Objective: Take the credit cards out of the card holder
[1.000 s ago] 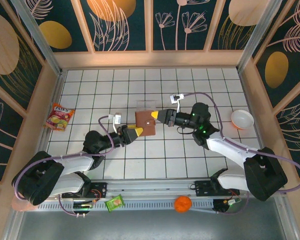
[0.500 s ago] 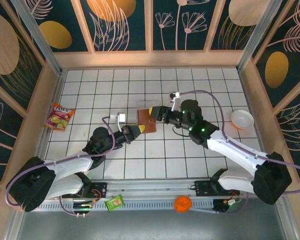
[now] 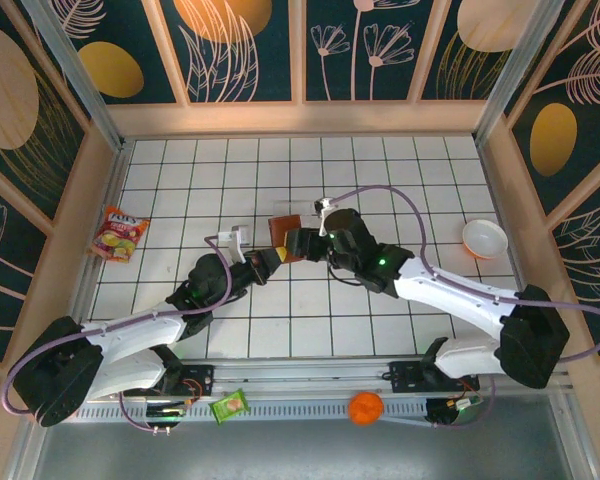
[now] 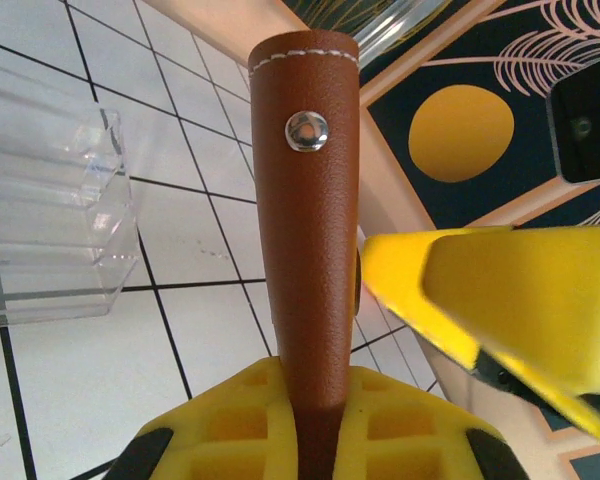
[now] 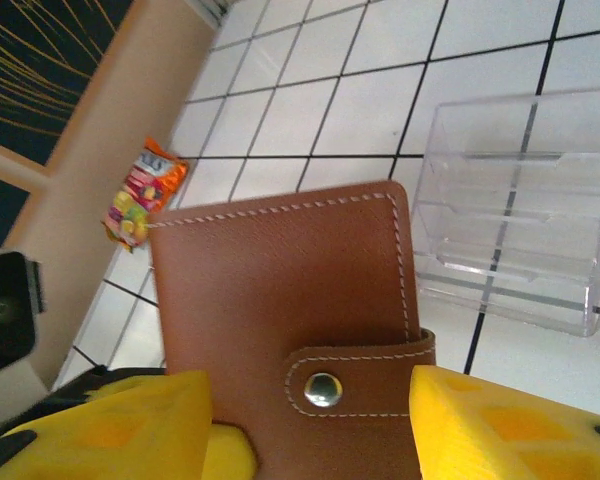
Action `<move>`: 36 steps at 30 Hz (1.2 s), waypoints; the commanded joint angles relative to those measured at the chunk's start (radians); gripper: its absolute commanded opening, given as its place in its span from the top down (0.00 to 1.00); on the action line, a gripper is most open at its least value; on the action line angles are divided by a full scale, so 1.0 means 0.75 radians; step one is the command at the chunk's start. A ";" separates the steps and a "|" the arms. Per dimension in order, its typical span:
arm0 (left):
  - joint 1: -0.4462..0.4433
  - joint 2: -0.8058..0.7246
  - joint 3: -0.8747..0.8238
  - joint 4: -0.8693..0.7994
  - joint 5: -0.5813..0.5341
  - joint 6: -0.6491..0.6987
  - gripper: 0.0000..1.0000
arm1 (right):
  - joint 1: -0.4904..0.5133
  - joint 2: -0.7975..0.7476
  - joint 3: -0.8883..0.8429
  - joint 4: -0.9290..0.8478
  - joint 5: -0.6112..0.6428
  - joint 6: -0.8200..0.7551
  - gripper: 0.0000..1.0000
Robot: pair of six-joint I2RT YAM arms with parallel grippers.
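The card holder (image 5: 280,290) is a brown leather wallet, folded shut with its snap tab (image 5: 360,375) fastened. My left gripper (image 4: 320,425) is shut on its lower edge and holds it upright off the table (image 3: 285,230). In the left wrist view I see the card holder (image 4: 310,200) edge-on. My right gripper (image 5: 315,425) is open, one yellow finger (image 5: 510,425) on each side of the tab, close to the leather without clamping it. In the top view it (image 3: 298,243) sits right beside the wallet. The credit cards are hidden inside the closed card holder.
A clear plastic tray (image 5: 520,230) stands on the tiles just behind the wallet. A snack packet (image 3: 119,233) lies at the left wall and a white bowl (image 3: 484,238) at the right. A green packet (image 3: 230,405) and an orange object (image 3: 365,407) lie on the front rail.
My right gripper has opened at the wallet's clasp side. My left gripper has taken over the wallet from my right gripper, shifting it slightly back and left.
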 commanded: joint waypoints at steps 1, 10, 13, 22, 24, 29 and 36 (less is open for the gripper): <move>-0.013 -0.036 0.043 0.020 -0.026 0.025 1.00 | 0.021 0.043 0.078 -0.055 0.048 -0.049 0.45; -0.018 -0.072 0.047 0.003 -0.018 0.027 1.00 | 0.032 0.163 0.165 -0.242 0.235 -0.063 0.51; -0.018 -0.090 0.043 -0.007 -0.029 0.032 1.00 | 0.032 0.171 0.165 -0.272 0.291 -0.066 0.60; -0.018 -0.094 0.039 -0.021 -0.043 0.022 1.00 | 0.032 0.173 0.166 -0.275 0.332 -0.082 0.90; -0.018 -0.099 0.038 -0.024 -0.047 0.022 1.00 | 0.030 0.169 0.157 -0.278 0.341 -0.084 0.98; -0.018 -0.109 0.031 -0.026 -0.053 0.024 1.00 | 0.010 0.128 0.106 -0.250 0.336 -0.076 1.00; -0.018 -0.137 0.005 -0.017 -0.061 0.029 1.00 | -0.070 0.010 -0.031 -0.172 0.262 -0.079 1.00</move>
